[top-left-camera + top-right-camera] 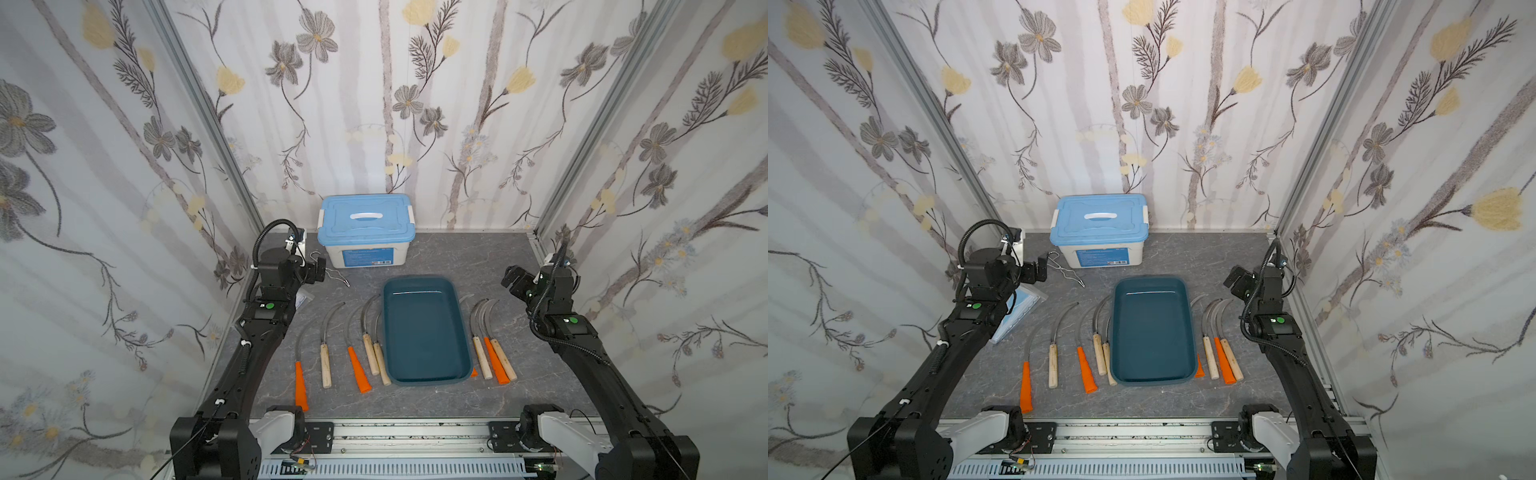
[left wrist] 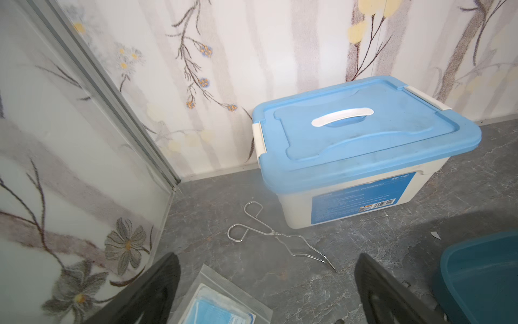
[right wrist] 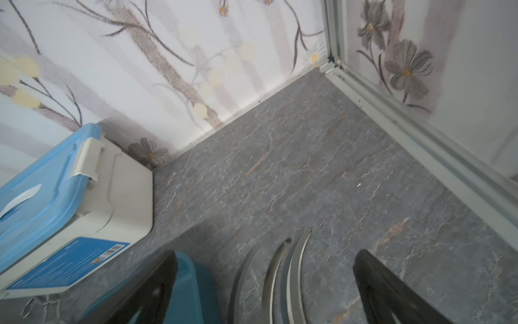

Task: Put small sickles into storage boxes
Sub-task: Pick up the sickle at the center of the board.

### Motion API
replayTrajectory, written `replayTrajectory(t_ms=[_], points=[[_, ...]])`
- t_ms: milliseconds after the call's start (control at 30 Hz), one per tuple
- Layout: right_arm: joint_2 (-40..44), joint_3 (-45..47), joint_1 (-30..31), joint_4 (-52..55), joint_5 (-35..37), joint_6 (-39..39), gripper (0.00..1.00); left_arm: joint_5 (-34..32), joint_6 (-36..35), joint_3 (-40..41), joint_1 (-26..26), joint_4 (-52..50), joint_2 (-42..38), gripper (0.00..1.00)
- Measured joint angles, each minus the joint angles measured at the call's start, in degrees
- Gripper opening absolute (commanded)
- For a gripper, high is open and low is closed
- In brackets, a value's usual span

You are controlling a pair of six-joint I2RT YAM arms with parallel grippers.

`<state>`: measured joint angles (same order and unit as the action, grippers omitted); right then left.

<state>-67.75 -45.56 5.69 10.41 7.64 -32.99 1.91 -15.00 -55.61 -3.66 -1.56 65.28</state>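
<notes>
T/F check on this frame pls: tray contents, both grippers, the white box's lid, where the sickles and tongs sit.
1. The shallow dark teal plastic tray holds no sickle. True.
2. The left gripper is shut on an orange-handled sickle. False: it is open and holds nothing.
3. The small sickles with curved grey metal blades lie on both long sides of the tray. True.
4. The light blue lid is off the white plastic box. False: it sits on the box.
5. The silvery wire tongs lie in the tray. False: they lie on the grey table, near the white box.
6. The right gripper is open and empty. True.
</notes>
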Motion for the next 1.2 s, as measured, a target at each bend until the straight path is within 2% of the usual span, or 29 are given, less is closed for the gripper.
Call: replayTrajectory(t_ms=[200,367,600,733,967,1200], points=[[1.1,-0.2,6.9,5.3,-6.1,-8.1,1.0,0.8,-3.7,-10.6,0.0,-13.1,1.2,1.0],[3.2,-1.0,11.7,9.0,-8.3,-12.1,1.0,3.1,-4.1,-17.8,-0.4,-23.6,3.3,1.0],[7.2,2.7,18.0,7.8,-11.1,-20.2,1.0,3.6,-7.4,-24.8,-0.5,-32.1,8.8,1.0],[6.6,5.2,20.2,5.4,-11.2,-24.1,1.0,2.6,-7.5,-30.6,-0.6,-38.7,13.7,1.0],[3.4,4.5,21.3,0.2,-13.0,-24.9,1.0,4.0,-4.2,-32.5,-0.8,-46.6,17.4,1.0],[3.1,4.9,21.6,-1.5,-13.6,-26.3,0.95,6.1,-2.9,-32.7,-1.0,-50.4,18.8,1.0]])
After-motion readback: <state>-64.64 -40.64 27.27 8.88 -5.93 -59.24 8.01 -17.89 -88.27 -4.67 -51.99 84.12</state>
